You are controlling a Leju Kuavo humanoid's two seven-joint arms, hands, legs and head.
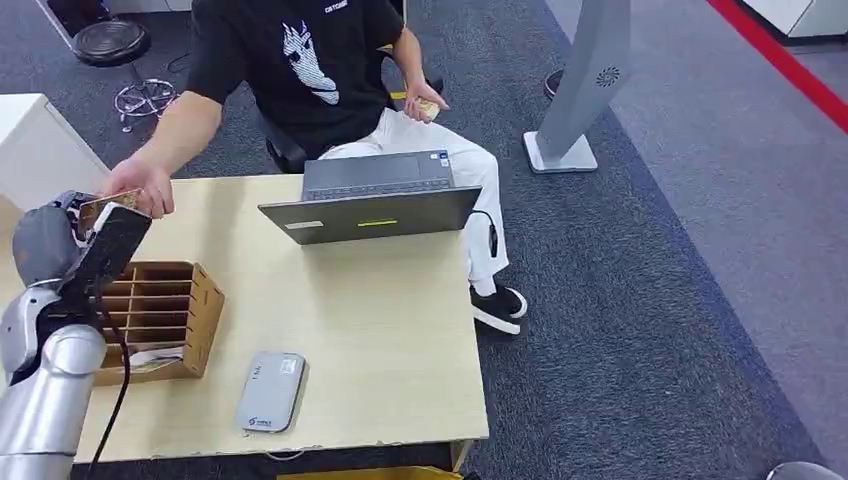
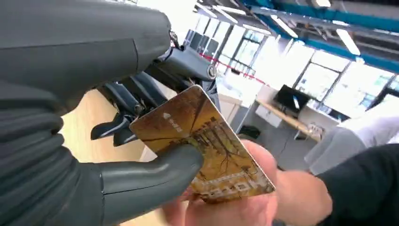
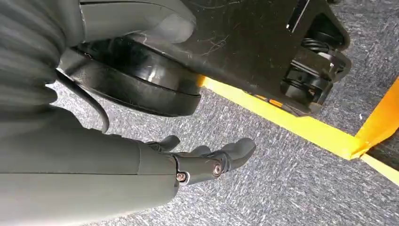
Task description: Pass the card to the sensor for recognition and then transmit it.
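Note:
A golden card with a tree picture sits between my left hand's thumb and darker fingers. A person's hand grips the same card from the other end. In the head view my left hand is raised over the table's far left corner, with the card at its top and the person's hand on it. The grey card sensor lies flat near the table's front edge. My right hand hangs beside my body above the carpet, fingers apart and holding nothing.
A wooden slotted organizer stands on the wooden table just under my left arm. An open laptop sits at the far edge in front of the seated person, whose other hand holds a second card. A grey kiosk stand is at the back right.

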